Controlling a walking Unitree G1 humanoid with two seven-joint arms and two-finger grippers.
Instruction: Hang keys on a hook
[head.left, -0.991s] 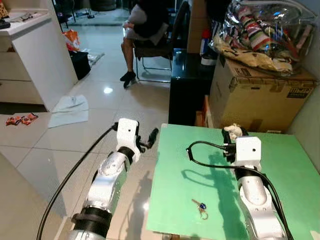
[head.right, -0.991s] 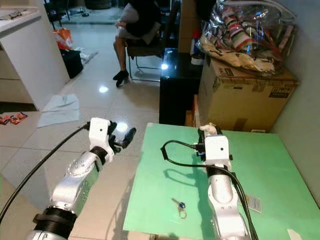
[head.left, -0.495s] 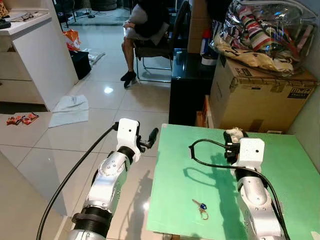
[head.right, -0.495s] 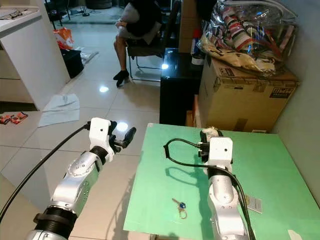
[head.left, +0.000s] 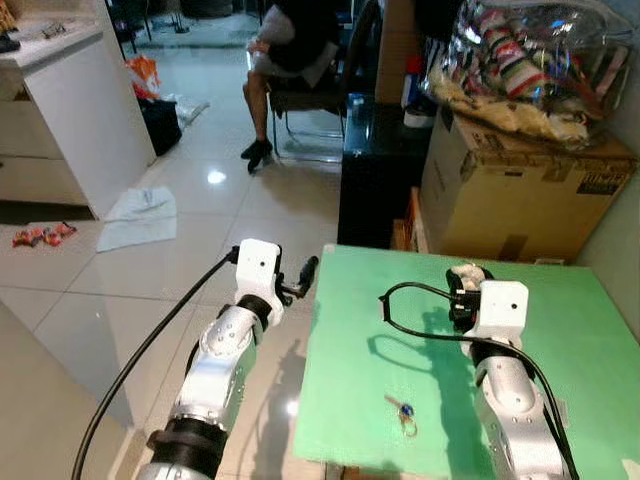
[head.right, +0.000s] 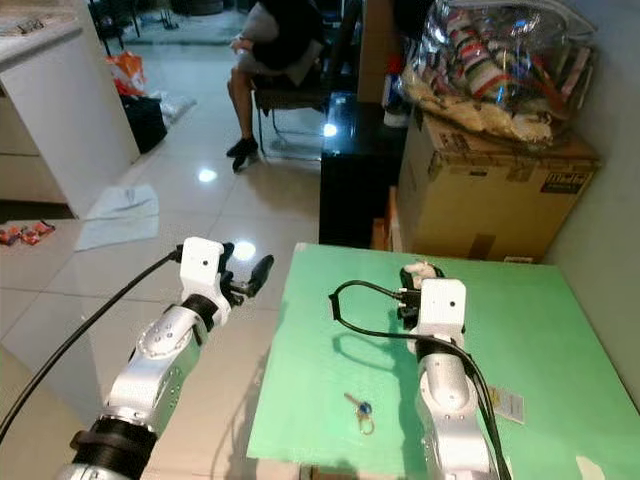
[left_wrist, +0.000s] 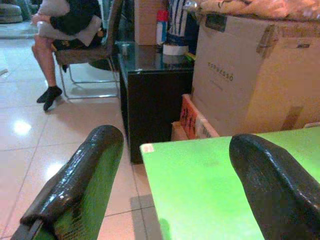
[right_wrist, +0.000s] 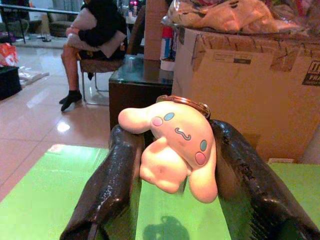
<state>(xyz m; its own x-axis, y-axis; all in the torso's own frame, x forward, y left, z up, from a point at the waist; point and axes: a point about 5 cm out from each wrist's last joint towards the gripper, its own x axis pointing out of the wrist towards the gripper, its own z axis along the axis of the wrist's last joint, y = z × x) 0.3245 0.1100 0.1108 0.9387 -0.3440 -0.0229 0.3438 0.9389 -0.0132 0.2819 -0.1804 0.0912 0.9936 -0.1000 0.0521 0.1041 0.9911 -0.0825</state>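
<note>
The keys (head.left: 403, 415) lie flat on the green table (head.left: 560, 330), near its front edge, with a small blue tag on them. Nothing is touching them. They lie just to the left of the right arm, so they look easy to reach from above.

A second key thing is already held. The right claw (right_wrist: 172, 165) is closed on a soft pink and white toy keychain (right_wrist: 172, 147) with a little face, and a metal ring (right_wrist: 184, 101) sticks up behind the toy. The two black fingers (right_wrist: 112, 185) press on the toy from both sides, so it sits snug between them. I think the claw holds it by the soft body so that the ring stays free to go over a hook. I cannot see a hook anywhere yet.

The left claw (head.left: 297, 280) hangs out past the left edge of the table, over the floor. Its fingers (left_wrist: 75, 185) are spread wide and hold nothing. It looks like it is just waiting.

Behind the table stand a big cardboard box (head.left: 520, 185) and a black cabinet (head.left: 380, 170). A person (head.left: 285, 50) sits on a chair far back.
</note>
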